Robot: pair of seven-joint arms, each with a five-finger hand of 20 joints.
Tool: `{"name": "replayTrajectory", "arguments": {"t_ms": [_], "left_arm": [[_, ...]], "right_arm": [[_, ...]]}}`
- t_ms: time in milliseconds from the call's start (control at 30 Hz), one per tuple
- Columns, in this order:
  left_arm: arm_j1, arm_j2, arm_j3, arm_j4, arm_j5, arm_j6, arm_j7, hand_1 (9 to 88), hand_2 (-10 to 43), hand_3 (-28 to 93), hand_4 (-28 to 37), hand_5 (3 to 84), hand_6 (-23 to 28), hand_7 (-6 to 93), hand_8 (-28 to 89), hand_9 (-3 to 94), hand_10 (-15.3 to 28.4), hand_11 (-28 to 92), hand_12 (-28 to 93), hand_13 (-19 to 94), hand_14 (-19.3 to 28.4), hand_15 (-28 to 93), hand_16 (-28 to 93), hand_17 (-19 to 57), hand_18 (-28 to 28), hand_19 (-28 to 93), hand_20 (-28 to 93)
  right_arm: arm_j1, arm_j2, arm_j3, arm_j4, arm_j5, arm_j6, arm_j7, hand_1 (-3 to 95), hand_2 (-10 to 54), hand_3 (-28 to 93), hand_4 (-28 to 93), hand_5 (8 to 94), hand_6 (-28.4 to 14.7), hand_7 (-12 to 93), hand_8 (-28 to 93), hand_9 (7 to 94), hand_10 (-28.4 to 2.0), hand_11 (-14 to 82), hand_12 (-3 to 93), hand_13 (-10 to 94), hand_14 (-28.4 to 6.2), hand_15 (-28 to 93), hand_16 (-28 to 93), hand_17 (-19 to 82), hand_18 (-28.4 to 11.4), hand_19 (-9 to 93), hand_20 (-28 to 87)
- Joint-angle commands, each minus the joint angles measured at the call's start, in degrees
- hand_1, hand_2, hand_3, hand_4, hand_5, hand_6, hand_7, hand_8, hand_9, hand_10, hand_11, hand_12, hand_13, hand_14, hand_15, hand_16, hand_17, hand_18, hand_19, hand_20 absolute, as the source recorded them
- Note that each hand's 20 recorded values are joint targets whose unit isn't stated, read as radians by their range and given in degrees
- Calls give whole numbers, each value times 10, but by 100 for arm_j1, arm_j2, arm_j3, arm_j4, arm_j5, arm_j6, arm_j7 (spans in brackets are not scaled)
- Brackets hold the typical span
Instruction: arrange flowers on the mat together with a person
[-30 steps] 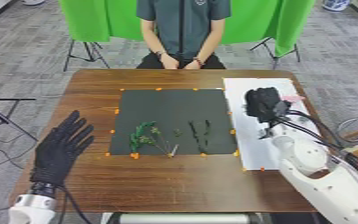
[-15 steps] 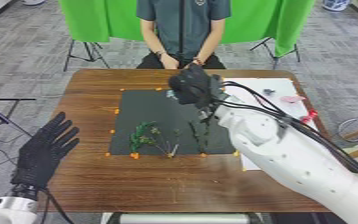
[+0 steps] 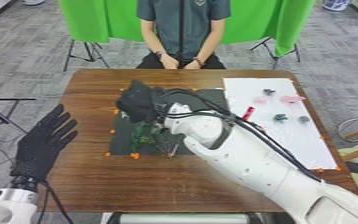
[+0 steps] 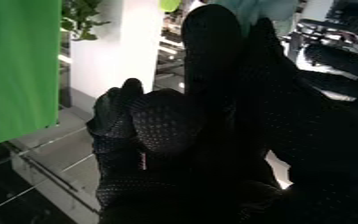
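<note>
Head view, right hand: the right hand [image 3: 138, 104] is hovering over the upper left part of the dark mat, its arm crossing from the lower right corner of the frame; how its fingers are closing is hard to tell here.
Head view, left hand: the left hand [image 3: 42, 142] is lying at the left of the frame, over the left edge of the brown table [image 3: 149, 187], fingers straight and spread wide, holding nothing.
Head view, mat: the dark mat [image 3: 122, 142] is lying left of the frame's centre, with orange marks along its edges.
Head view, greenery: a green sprig [image 3: 142, 136] is resting on the lower left part of the mat, and thin stems [image 3: 170, 150] are lying just right of it, partly hidden by the right arm.
Head view, white sheet: the white sheet [image 3: 309, 145] is covering the right side of the table, carrying a grey-blue flower [image 3: 269, 92] and two pink flowers [image 3: 291, 99] near its upper end, and two grey-green flowers [image 3: 280, 118] around its middle.
Head view, red piece: a red piece [image 3: 249, 113] is showing at the sheet's left side, right beside the arm's cables.
Head view, backdrop: a green cloth [image 3: 95, 20] is hanging across the upper part of the frame.
Right wrist view, right hand: the right hand [image 4: 180, 150] is pinching a pale blue-green flower [image 4: 257, 9] at its extended fingertips, the gap narrow, while other fingers are curling in.
Right wrist view, surroundings: the green cloth is hanging beyond the hand, with leaves near a white panel [image 4: 118, 55].
</note>
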State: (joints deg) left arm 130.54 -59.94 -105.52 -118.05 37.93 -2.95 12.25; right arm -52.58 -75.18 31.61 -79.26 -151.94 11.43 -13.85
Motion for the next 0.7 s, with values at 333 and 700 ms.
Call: {"name": "replayTrajectory", "arguments": {"t_ms": [333,700], "left_arm": [[-296,260,245,100,14,17,49,241,-32,704,-283,292,33,122,-70,216,105,143,151,184,125,137,48,-119,204,380,92],[-334,253,265,123,32,8,19,245,-35,704,-283,291,33,123,-70,215,103,143,152,184,126,139,49,-120,204,379,92]], "right_arm": [[-253,-547,-24,322,-1091,-131,-186,524,-95,776,-283,719,27,468,2,901,-50,179,499,738,-49,761,280,369,-195,889,447],[-350,-516,13,103,-1354,-829,116,465,-95,790,-283,676,21,448,-14,850,-63,203,477,695,-61,774,282,337,-194,868,457]]}}
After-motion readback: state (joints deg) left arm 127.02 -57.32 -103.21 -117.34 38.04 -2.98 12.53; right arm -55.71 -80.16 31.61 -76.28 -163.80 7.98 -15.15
